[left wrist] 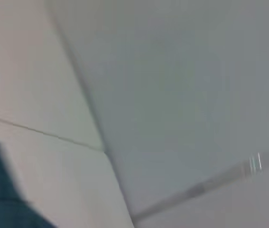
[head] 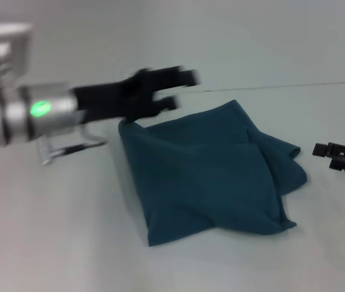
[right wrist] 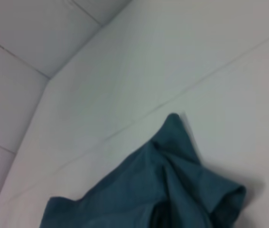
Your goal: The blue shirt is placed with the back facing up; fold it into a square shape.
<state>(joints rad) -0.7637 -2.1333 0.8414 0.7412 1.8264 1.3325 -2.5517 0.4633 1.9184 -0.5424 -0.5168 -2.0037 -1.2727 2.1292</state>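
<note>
Roughly squared soft blue shirt (head: pixel 212 173), rumpled matte knit, left gripper (head: pixel 175 90) above corner

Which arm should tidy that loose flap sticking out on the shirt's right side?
Probably the right. Its tool waits just off the dark teal-blue knit shirt's bunched right flap. The left tool hovers over the far left corner, across the bundle.

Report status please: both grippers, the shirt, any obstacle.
Left gripper open, above shirt's far left corner. Right gripper low beside shirt's right edge, holding nothing. Shirt folded to rough square, right side rumpled. No obstacle seen.
</note>
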